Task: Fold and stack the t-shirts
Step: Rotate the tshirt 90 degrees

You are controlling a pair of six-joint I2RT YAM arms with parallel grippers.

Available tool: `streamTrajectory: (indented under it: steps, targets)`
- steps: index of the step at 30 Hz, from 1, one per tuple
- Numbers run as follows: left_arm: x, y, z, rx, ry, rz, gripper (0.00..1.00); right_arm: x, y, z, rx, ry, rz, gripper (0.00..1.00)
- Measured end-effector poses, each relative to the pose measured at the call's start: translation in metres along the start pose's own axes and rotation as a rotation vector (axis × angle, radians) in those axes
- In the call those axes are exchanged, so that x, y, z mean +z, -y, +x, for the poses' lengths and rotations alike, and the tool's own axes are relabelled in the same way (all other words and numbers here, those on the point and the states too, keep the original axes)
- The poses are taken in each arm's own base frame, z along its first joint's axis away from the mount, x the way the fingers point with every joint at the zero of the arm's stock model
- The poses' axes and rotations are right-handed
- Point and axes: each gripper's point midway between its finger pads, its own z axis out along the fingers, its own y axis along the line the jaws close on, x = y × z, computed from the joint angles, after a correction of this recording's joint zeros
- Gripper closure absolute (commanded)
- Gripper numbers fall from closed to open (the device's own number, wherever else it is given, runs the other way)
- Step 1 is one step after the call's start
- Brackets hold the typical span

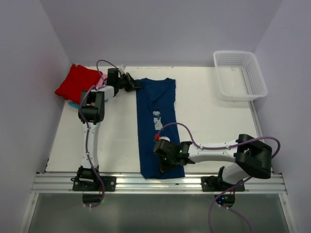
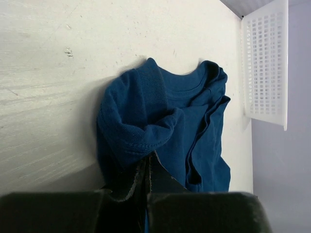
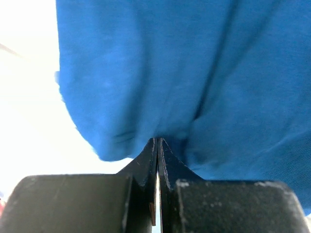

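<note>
The navy blue t-shirt [image 1: 156, 127] lies folded lengthwise as a long strip down the middle of the table, its pale print showing on top. My left gripper [image 1: 132, 83] is shut on the shirt's far left shoulder edge. In the left wrist view the cloth [image 2: 160, 116] bunches over the closed fingertips [image 2: 154, 162]. My right gripper [image 1: 165, 162] is shut on the near hem, where the blue fabric [image 3: 184, 77] puckers at the jaw tips. A folded red t-shirt [image 1: 77, 82] lies at the far left, with pink [image 1: 99, 82] and teal [image 1: 73, 104] cloth peeking from under it.
A white mesh basket [image 1: 240, 75] stands at the far right corner and also shows in the left wrist view as the basket [image 2: 265, 68] beyond the shirt. An aluminium rail [image 1: 155, 183] runs along the near table edge. Walls close in the left, back and right.
</note>
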Motion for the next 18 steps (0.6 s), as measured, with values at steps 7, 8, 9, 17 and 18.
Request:
streamTrajectory:
  steps: [7, 8, 9, 17, 18]
  targets:
    - [-0.002, 0.005, -0.005, 0.0, 0.008, 0.025, 1.0, -0.047, -0.048, -0.049, -0.115, 0.167, -0.082, 0.4]
    - [-0.004, 0.008, -0.006, 0.004, 0.01, 0.029, 1.0, -0.059, -0.057, -0.061, -0.13, 0.21, -0.087, 0.36]
    - [-0.006, 0.012, -0.008, 0.008, 0.013, 0.034, 1.0, -0.07, -0.064, -0.073, -0.153, 0.253, -0.09, 0.31]
    - [-0.063, 0.088, -0.024, 0.1, 0.093, 0.07, 0.84, -0.147, -0.048, -0.213, -0.133, 0.547, 0.029, 0.18]
    - [-0.077, 0.1, -0.022, 0.121, 0.11, 0.069, 0.84, -0.153, -0.033, -0.236, -0.1, 0.579, 0.062, 0.18]
